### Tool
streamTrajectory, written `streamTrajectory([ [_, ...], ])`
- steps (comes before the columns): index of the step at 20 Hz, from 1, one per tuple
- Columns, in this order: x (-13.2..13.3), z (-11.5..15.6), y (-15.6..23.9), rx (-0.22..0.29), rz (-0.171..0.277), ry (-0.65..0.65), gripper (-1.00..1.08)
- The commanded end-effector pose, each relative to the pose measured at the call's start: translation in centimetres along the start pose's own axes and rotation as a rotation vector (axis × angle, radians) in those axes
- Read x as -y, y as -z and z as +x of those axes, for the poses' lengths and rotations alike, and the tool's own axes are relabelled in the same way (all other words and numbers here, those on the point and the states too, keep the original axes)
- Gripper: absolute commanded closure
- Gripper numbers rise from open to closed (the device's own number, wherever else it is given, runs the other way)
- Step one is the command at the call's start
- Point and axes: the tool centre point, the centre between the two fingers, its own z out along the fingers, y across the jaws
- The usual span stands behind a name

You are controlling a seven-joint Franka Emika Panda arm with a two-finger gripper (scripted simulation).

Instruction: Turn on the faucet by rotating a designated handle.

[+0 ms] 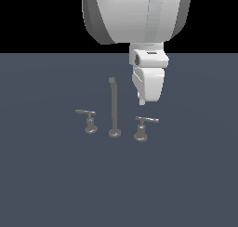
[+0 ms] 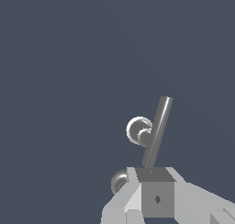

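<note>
Tool (image 1: 142, 102) state cannot be told — the handle (image 1: 142, 126) bar could be missed if lowered off-line.

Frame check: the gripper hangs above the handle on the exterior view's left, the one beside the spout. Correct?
Not quite. In the exterior view the gripper hangs above the handle on that view's right, not the left. The spout stands between it and the left handle, which has nothing above it.

White arm (image 1: 135, 14) descends from above; gripper (image 1: 142, 102) points down, fingertip hanging just above handle (image 1: 145, 123), no contact visible. Jaw opening unclear in both views.
</note>
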Motion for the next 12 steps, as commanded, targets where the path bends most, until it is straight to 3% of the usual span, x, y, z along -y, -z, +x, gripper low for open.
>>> streamTrajectory([
  [1,0.5,1.0,-1.4,-0.002,0.000,-0.063,1.08],
  [12,1.3,4.2,-5.5,-0.004,-0.003,-0.244,1.08],
])
